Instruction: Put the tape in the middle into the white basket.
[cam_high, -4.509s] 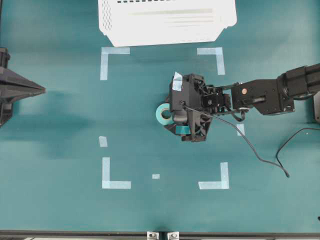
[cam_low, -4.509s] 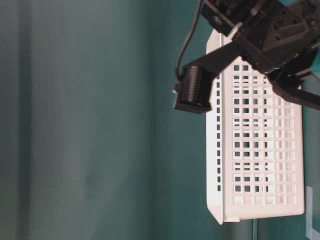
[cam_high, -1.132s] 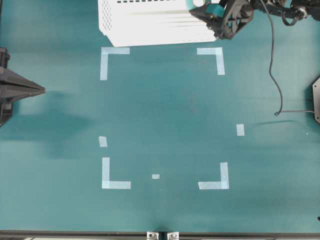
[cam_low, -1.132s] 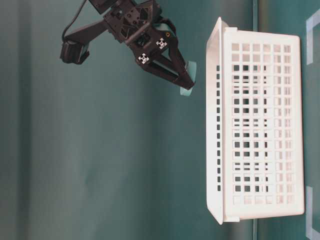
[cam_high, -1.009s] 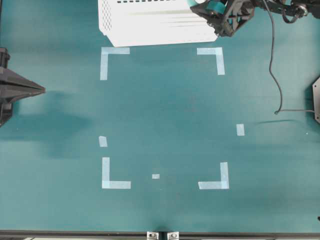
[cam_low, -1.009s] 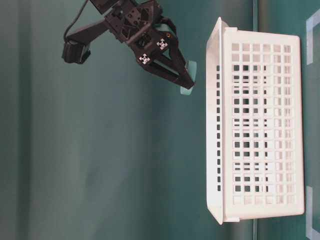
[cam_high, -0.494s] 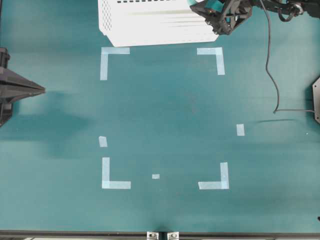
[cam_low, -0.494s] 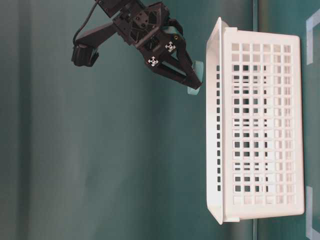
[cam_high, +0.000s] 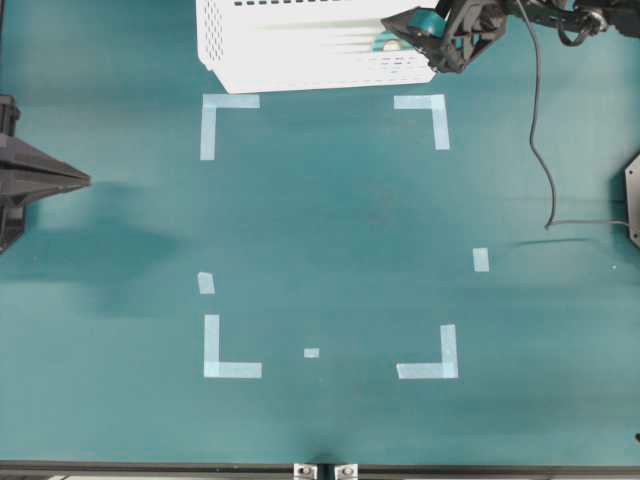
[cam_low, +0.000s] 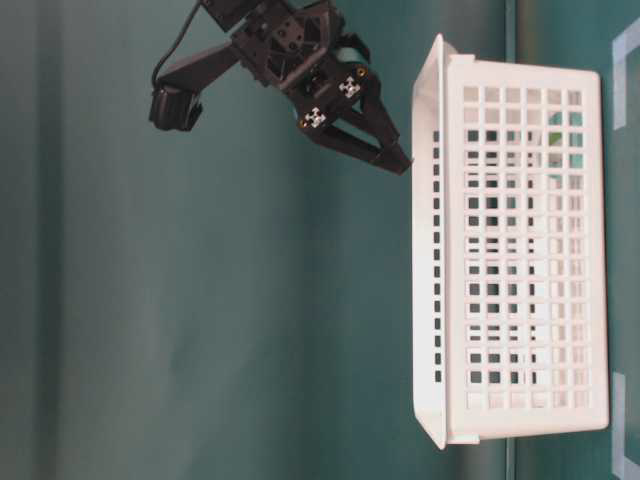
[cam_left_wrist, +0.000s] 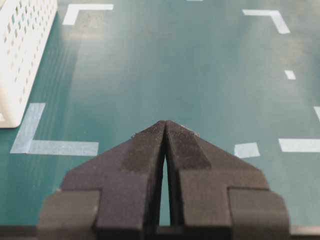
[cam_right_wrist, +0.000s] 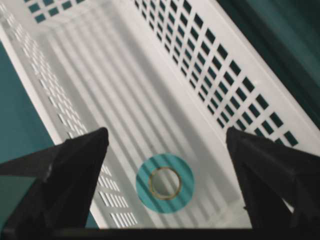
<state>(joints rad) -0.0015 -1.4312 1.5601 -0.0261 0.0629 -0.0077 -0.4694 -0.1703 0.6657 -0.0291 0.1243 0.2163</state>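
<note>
The teal tape (cam_right_wrist: 165, 183) with its beige core lies flat on the ribbed floor of the white basket (cam_right_wrist: 235, 75), near one end wall. A teal patch of the tape (cam_high: 384, 44) shows inside the basket (cam_high: 300, 55) from overhead. My right gripper (cam_right_wrist: 166, 132) hangs open above the tape, holding nothing. From the side this gripper (cam_low: 396, 150) hovers just outside the rim of the basket (cam_low: 430, 300). Overhead, the right gripper (cam_high: 412, 38) is over the basket's right end. My left gripper (cam_left_wrist: 165, 123) is shut and empty, parked at the left edge (cam_high: 85, 180).
Pale-blue L-shaped corner marks (cam_high: 228, 118) and small tape strips (cam_high: 481, 260) lie on the teal table. The right arm's black cable (cam_high: 540, 140) trails down the right side. The basket's corner (cam_left_wrist: 20, 60) shows at the left of the left wrist view.
The right gripper has opened. The tape left its fingers and now lies in the basket. The gripper also edged closer to the basket rim. The left arm has not moved.
</note>
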